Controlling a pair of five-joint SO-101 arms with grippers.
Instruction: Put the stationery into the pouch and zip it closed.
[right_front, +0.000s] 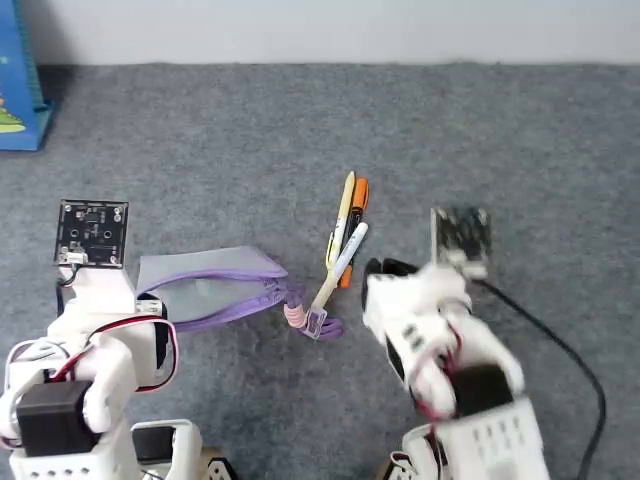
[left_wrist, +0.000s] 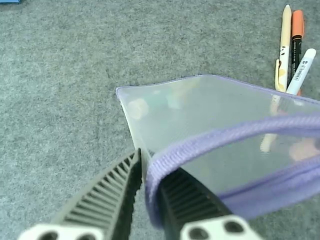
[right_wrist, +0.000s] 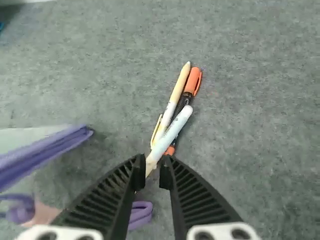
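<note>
On grey felt-like tabletop (right_front: 250, 130), white wall (right_front: 350, 30) behind, blue box (right_front: 15, 90) at far corner, left gripper (left_wrist: 142, 155) clamped on purple-trimmed clear plastic zip pouch (left_wrist: 200, 115) at its open edge, right gripper (right_wrist: 151, 162) empty above table beside white pen (right_wrist: 175, 127), touching cream pen (right_wrist: 177, 87) and orange marker (right_wrist: 192, 82), near pouch mouth

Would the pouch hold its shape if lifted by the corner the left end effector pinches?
Probably floppy: the pouch is thin see-through film and its zip edge bows open. Held at one corner by the left end effector, it would likely sag. It looks light, so a push might slide it.
</note>
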